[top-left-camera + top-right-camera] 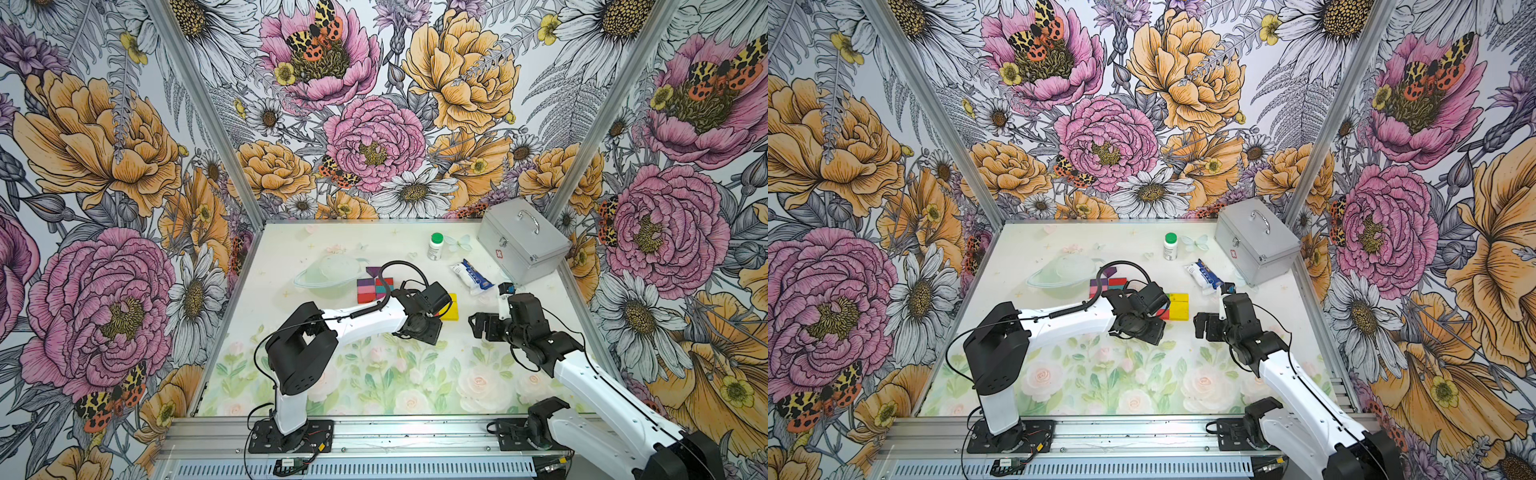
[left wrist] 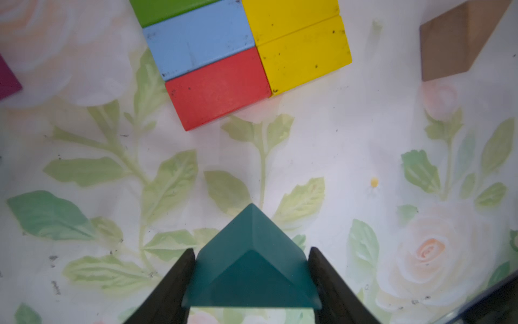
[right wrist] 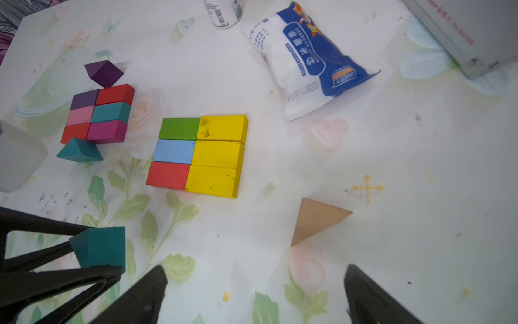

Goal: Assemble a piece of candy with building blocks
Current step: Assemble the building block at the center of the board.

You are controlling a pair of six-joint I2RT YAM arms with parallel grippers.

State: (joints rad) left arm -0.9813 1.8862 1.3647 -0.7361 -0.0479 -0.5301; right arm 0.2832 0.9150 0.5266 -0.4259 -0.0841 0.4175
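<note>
ok so the left gripper (image 2: 252, 252) has a teal triangle (image 2: 252, 261) pinched between its two black fingers, jaws about half closed and pressed flat against the block's two ends, point of the triangle facing away from the wrist. It sits just to the near left of a tidy six-block rectangle, well clear of it; I can't tell if the block touches the floral mat (image 1: 415, 374) or hangs a bit above it. In both top views the wrist covers the triangle completely. The rectangle is a green block (image 3: 179, 128), a light blue block (image 3: 173, 151) and a red block (image 3: 167, 174) stacked far to near on its left side, with three yellow blocks (image 3: 217, 154) flush against them on the right. A tan triangle (image 3: 315, 218) lies alone on the mat, off to the right of that rectangle and a little nearer. Farther left is the other cluster (image 3: 98, 115), six small rectangles in purple, red, pink, teal and magenta, with a purple triangle (image 3: 103, 73) at its far end and a second teal triangle (image 3: 80, 151) at its near end. The right gripper (image 3: 255, 280) is spread wide with nothing in it, hovering near the tan triangle. At the far right there's a white bottle (image 1: 435, 246), a blue-and-white packet (image 3: 308, 56) and a silver case (image 1: 521, 243).
</note>
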